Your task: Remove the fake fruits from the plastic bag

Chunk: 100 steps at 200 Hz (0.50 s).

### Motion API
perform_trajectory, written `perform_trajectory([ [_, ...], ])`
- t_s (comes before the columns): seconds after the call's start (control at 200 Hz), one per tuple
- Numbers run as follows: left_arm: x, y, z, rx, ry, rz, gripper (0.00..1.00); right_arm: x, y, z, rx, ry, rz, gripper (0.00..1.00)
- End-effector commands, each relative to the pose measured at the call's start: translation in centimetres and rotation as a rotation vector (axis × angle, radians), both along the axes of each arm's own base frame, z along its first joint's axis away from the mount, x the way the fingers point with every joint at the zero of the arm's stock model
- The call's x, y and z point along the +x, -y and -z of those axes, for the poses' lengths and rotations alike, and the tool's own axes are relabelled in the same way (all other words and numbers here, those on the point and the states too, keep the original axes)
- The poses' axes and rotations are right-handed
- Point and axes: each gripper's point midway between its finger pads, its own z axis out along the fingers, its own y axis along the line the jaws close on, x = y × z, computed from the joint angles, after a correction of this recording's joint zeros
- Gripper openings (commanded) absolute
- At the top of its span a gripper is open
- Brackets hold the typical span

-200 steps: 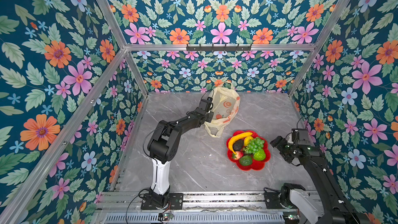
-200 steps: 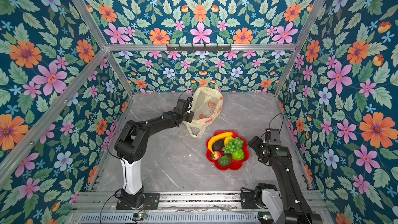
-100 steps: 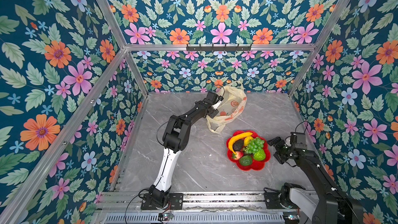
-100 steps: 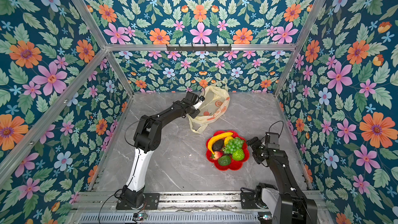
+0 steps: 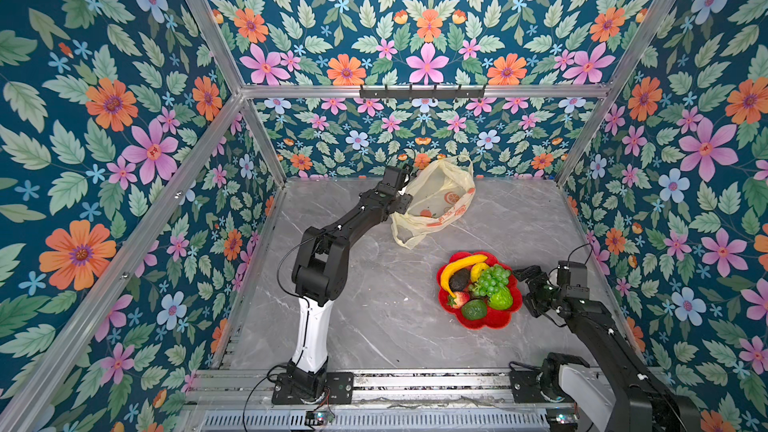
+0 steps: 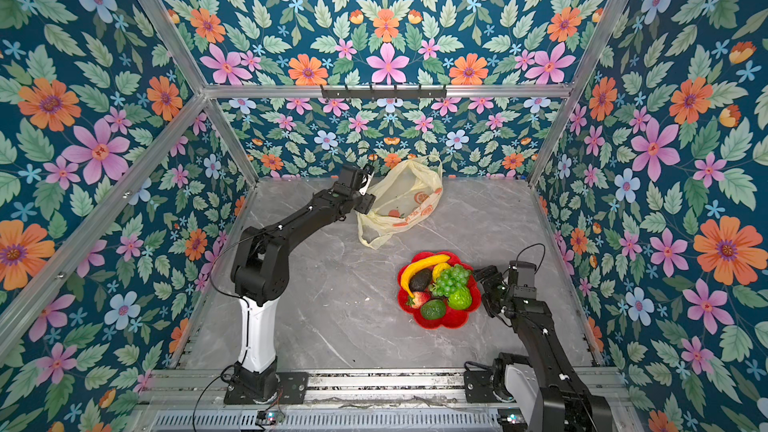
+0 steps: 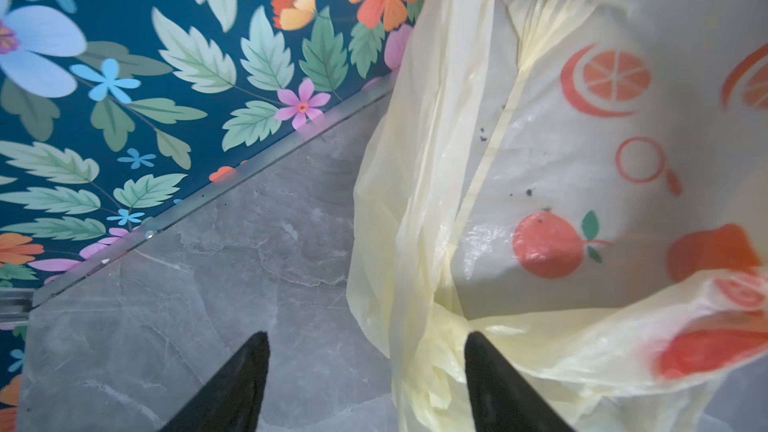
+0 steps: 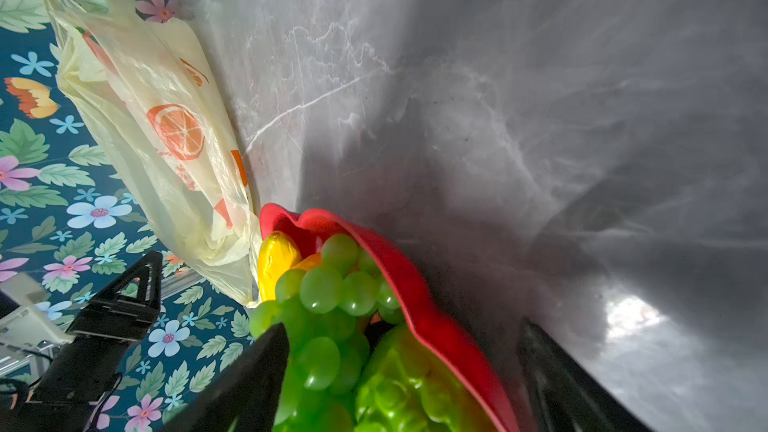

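The plastic bag [image 5: 436, 201] [image 6: 401, 201] lies slumped near the back wall, cream-yellow with orange prints. In the left wrist view its mouth gapes and no fruit shows inside the bag [image 7: 561, 160]. My left gripper [image 7: 365, 336] [image 5: 405, 191] is open, with a fold of the bag's edge loose between its fingers. The fake fruits are piled on a red plate [image 5: 494, 320]: banana [image 5: 459, 265], grapes [image 5: 492, 278] [image 8: 328, 288], avocado [image 5: 459, 280], strawberry [image 5: 457, 299], bumpy green fruit [image 5: 500, 299]. My right gripper [image 5: 524, 290] [image 8: 405, 326] is open at the plate's right rim [image 8: 415, 284].
Floral walls close in the grey marble table [image 5: 374, 305] on three sides, and the bag sits close to the rear one. A black hook rail [image 5: 422, 91] hangs high on the back wall. Both arm bases stand on the front rail [image 5: 415, 384].
My left gripper carried the bag toward the back wall, then opened and let it go; the bag has sagged onto the table. The right gripper stays open beside the plate.
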Motion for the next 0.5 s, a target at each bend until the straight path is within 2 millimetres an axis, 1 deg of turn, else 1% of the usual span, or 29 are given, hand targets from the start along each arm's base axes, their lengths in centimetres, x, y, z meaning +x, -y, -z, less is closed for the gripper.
perform_trajectory([
  [0.0,-0.7,-0.9,-2.7,-0.202,0.063,-0.100,0.78,1.1,-0.5,-0.9,0.002,0.043,0.004,0.88],
  [0.045,-1.5,-1.6,-3.2,-0.257,0.072,-0.127,0.78,1.2,-0.7,-0.9,0.001,0.044,0.002,0.88],
  [0.08,-2.1,-2.2,-3.2,-0.292,0.074,-0.150,0.78,1.4,-0.9,-0.9,0.001,0.044,0.000,0.88],
  [0.095,-2.3,-2.5,-3.6,-0.311,0.085,-0.159,0.78,1.4,-1.0,-0.9,0.002,0.046,-0.003,0.88],
  [0.115,-2.6,-2.9,-3.6,-0.327,0.087,-0.171,0.78,1.5,-1.1,-0.9,0.003,0.046,-0.006,0.88],
  [0.215,-4.5,-5.6,-3.9,-0.366,0.120,-0.277,0.78,1.9,-2.0,-0.5,0.015,0.035,-0.027,0.87],
  [0.245,-5.3,-6.3,-3.5,-0.376,0.115,-0.295,0.78,2.1,-2.3,-0.4,0.014,0.037,-0.035,0.87],
  [0.255,-5.5,-6.4,-3.7,-0.383,0.122,-0.302,0.78,2.2,-2.4,-0.4,0.014,0.037,-0.036,0.87],
  [0.27,-5.9,-6.8,-3.4,-0.385,0.120,-0.310,0.78,2.2,-2.6,-0.3,0.015,0.035,-0.039,0.87],
  [0.335,-7.4,-8.2,-3.3,-0.411,0.138,-0.342,0.78,2.6,-3.1,-0.2,0.016,0.032,-0.049,0.87],
  [0.405,-8.9,-9.6,-3.1,-0.424,0.150,-0.375,0.79,3.0,-3.6,-0.3,0.016,0.038,-0.061,0.87],
  [0.495,-10.9,-11.5,-2.3,-0.421,0.153,-0.427,0.79,3.8,-4.4,-0.7,0.005,0.046,-0.081,0.87],
])
